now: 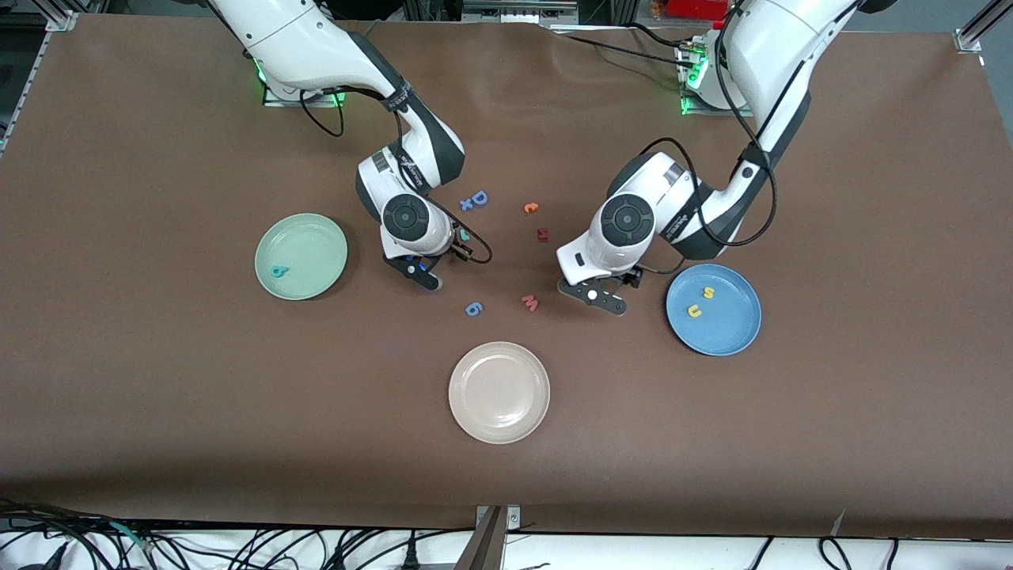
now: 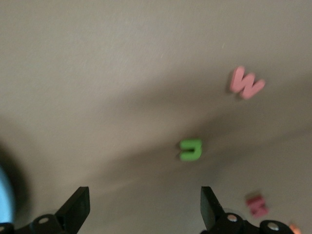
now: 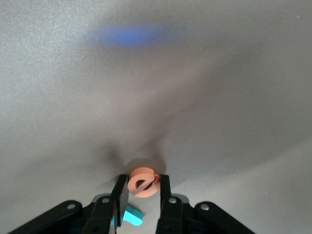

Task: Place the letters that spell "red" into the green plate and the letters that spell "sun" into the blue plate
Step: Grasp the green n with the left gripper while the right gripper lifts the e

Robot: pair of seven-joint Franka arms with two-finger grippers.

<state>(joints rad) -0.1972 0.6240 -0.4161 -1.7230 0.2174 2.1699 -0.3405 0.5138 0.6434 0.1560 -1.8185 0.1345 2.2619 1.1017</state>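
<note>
Between the green plate [image 1: 301, 256] and the scattered letters at mid-table, the right gripper [image 3: 142, 191] is hanging over bare tabletop with its fingers clamped on the orange "e" [image 3: 143, 182]; a teal letter piece [image 3: 129, 216] is showing just beside the fingers in the right wrist view, and its contact with them cannot be determined. Inside the green plate, the teal "d" [image 1: 278, 271] is lying near the rim. The left gripper [image 2: 145, 207] is hovering over the table beside the blue plate [image 1: 714, 309], its fingers standing wide apart and holding nothing, with the green "n" [image 2: 190, 149] lying on the table below it. The yellow "s" [image 1: 709, 293] and yellow "u" [image 1: 694, 312] are resting in the blue plate. Other items are lying around the work area: a pink "w" [image 1: 530, 302] and a blue "6" [image 1: 473, 309] nearer the front camera, a dark red letter [image 1: 543, 234], a small orange letter [image 1: 531, 207], and a blue "D" [image 1: 479, 198] with a small blue piece [image 1: 466, 205] touching it. A cream-white plate [image 1: 499, 392] is sitting nearest the front camera.
</note>
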